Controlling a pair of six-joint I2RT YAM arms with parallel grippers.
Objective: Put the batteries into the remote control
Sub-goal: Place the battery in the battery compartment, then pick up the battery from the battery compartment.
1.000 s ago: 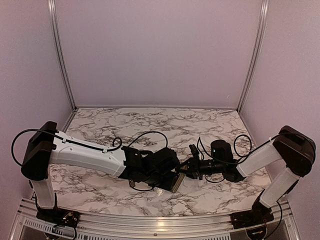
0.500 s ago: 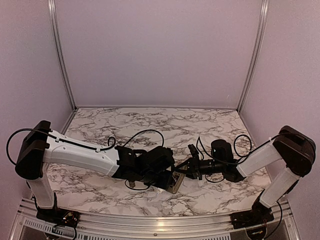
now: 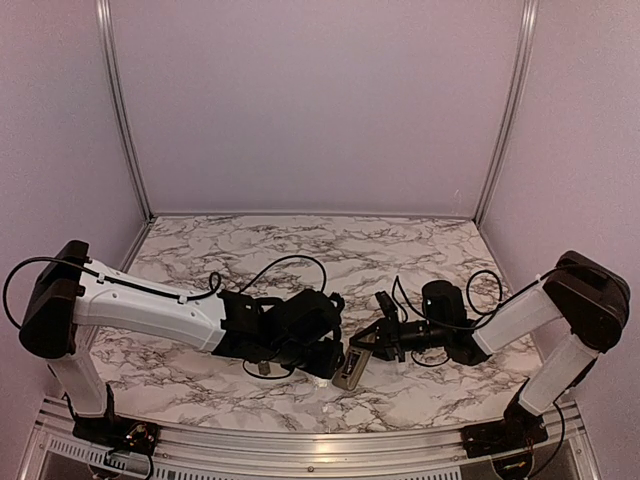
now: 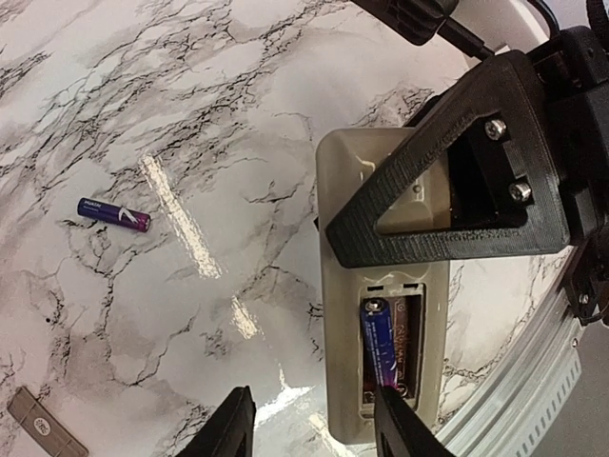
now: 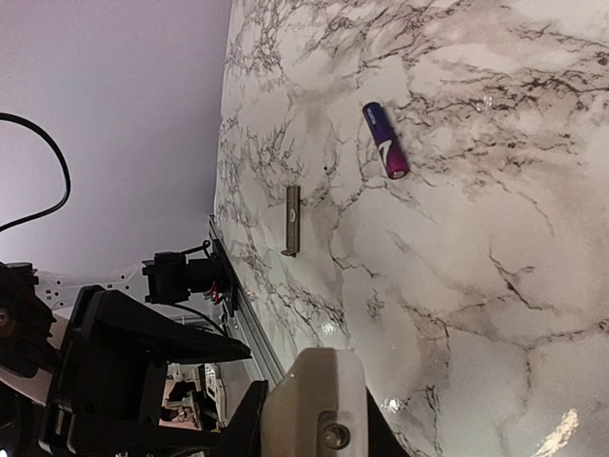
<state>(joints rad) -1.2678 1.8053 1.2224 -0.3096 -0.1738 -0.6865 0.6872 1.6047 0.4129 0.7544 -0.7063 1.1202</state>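
loose battery (image 4: 114, 214) on marble (image 4: 190, 95), grey cover (image 4: 43, 421) nearby, right hand (image 3: 370, 340) gripping remote control (image 4: 338, 333)

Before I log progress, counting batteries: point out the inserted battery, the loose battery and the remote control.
inserted battery (image 4: 381, 345): left wrist view, middle of its blue body.
loose battery (image 4: 114, 214): left wrist view, middle of its body.
remote control (image 4: 337, 324): left wrist view, tan back's left rim.

The left arm (image 3: 150, 308) stretches low and rightward from its base. The left gripper (image 4: 309, 430) points down, jaws apart and gripping nothing. The right arm (image 3: 520, 310) reaches leftward to meet it, and the right gripper (image 3: 368, 340) is clamped on one end of the remote control (image 4: 335, 324).
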